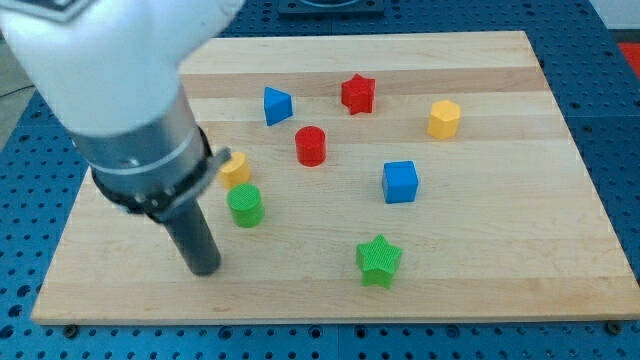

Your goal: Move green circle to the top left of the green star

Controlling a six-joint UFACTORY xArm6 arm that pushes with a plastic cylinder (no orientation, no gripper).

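The green circle is a short green cylinder at the board's lower left. The green star lies near the view's bottom, right of centre, well to the right of and below the circle. My tip rests on the board to the lower left of the green circle, a short gap away from it and far left of the star. The arm's white and grey body fills the view's upper left.
A yellow heart-shaped block sits just above the green circle. A red cylinder, blue triangular block, red star, yellow hexagonal block and blue cube are spread across the wooden board.
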